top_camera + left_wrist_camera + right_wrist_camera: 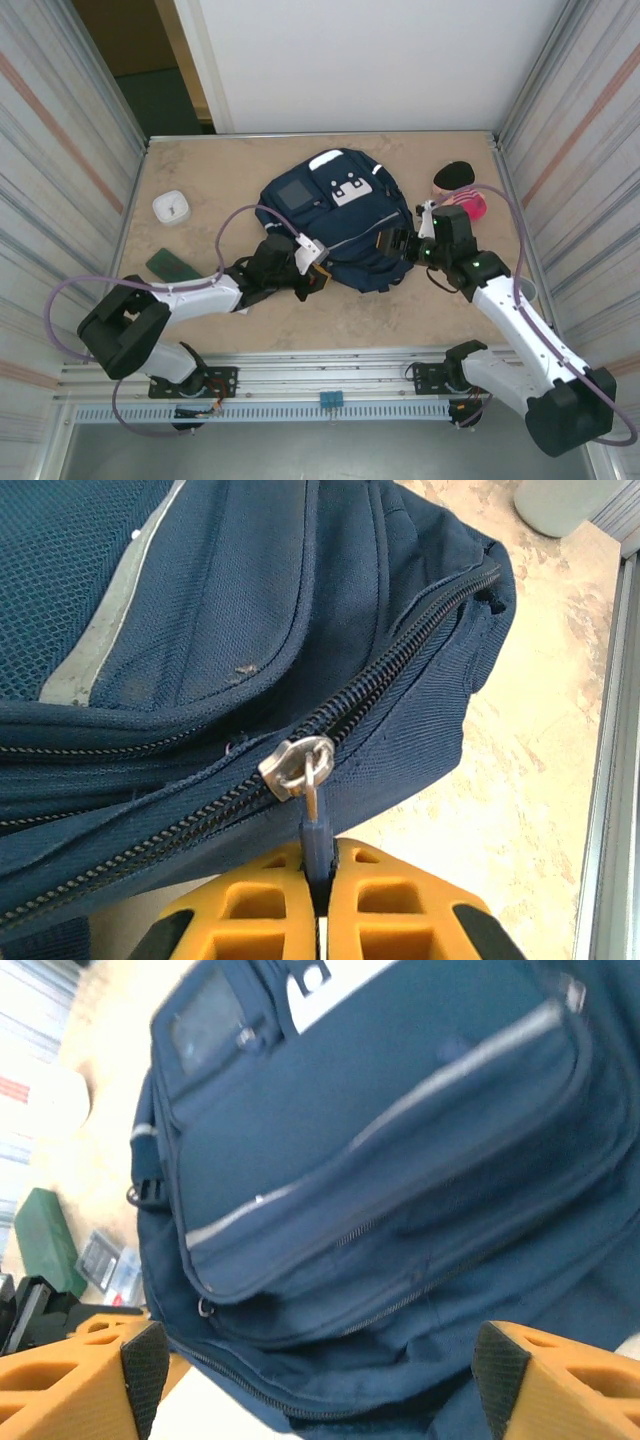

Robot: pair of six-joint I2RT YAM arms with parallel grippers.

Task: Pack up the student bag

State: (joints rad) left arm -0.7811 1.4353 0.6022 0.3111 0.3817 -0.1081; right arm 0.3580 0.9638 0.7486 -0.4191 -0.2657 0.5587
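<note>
The student bag (335,225) lies flat mid-surface, a rounded navy pack of coarse woven mesh. Its white patch (350,190) sits toward 12 o'clock and its square window pocket (296,194) toward 10 o'clock. Grey-white stripes (105,610) run across the front panels. In my left wrist view, a black toothed zipper (400,655) runs diagonally across the bag's edge, closed above the dull metal slider (295,760).

My left end effector (322,905) is at the bag's 7 o'clock edge. It is clamped tight, and its ribbed yellow fingers (250,910) pinch the slider's thin navy pull tab (316,845) between them.

My right end effector (315,1365) is at the bag's 4 o'clock edge. Its orange fingers with dark pads (145,1360) are spread wide and hold nothing. The bag's front pocket lies just beyond them.

The surface (200,170) is mottled beige stone. At 9 o'clock from the bag sits a small white dish (172,207) with rounded corners. A flat dark green slab (173,265) lies at 8 o'clock. At 2 o'clock there is a pink rounded object (472,205) with a black oval (455,175) against it. Ribbed metal walls (60,150) enclose both sides.
</note>
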